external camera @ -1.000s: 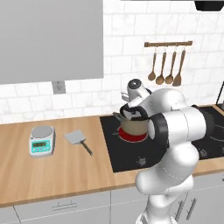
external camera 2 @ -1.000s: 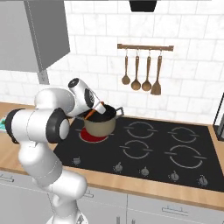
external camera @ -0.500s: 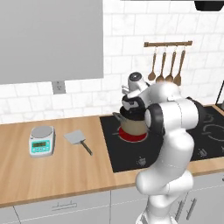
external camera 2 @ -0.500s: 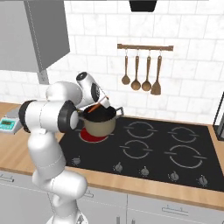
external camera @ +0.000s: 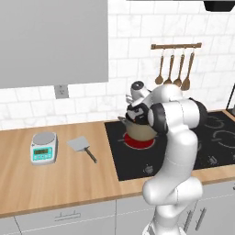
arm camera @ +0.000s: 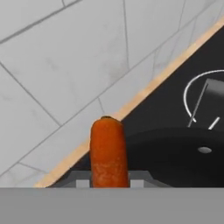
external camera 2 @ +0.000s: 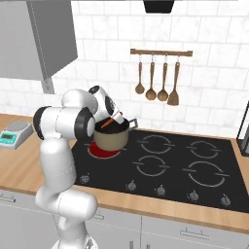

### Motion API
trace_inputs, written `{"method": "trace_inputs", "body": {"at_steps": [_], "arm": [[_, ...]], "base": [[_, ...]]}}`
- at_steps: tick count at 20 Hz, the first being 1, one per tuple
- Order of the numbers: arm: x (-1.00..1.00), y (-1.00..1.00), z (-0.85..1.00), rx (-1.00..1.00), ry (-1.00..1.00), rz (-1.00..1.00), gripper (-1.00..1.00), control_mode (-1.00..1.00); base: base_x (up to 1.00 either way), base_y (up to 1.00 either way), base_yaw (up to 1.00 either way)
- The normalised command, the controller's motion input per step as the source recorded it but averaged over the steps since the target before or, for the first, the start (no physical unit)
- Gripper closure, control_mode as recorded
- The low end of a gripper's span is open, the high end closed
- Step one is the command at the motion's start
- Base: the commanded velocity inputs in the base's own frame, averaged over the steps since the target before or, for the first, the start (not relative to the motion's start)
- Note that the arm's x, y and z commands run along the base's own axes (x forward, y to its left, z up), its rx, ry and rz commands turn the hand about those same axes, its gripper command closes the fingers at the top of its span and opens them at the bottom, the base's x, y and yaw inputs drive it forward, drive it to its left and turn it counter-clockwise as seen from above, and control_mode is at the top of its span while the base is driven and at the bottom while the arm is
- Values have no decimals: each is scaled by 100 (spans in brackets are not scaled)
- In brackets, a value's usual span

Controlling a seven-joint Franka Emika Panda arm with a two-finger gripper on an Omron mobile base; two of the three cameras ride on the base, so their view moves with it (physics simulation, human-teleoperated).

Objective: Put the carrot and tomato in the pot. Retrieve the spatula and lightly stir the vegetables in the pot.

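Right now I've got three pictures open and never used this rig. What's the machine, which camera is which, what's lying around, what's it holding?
It is a rendered kitchen. The machine is a white arm on a drivable base. Two pictures come from cameras on that base, behind the arm to its left and right. The third looks along the hand itself.

The hand is over the pot, a tan pot on a glowing red burner of the black cooktop. It is shut on the carrot, which sticks out orange past the pot's dark inside in the hand view.

On the wooden counter lie a grey metal spatula and a small kitchen scale. Wooden spoons hang on a wall rail. I can't spot a tomato.
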Motion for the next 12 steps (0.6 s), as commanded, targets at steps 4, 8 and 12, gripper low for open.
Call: {"method": "trace_inputs", "body": {"at_steps": [4,8,12], "arm": [[0,0,-21,-2,0,-6,-100,-100],[-47,0,0,0,0,-6,-100,-100],[-42,0,27,0,1,-2,-100,-100]], "base": [[0,0,0],[0,0,0],[0,0,0]]}}
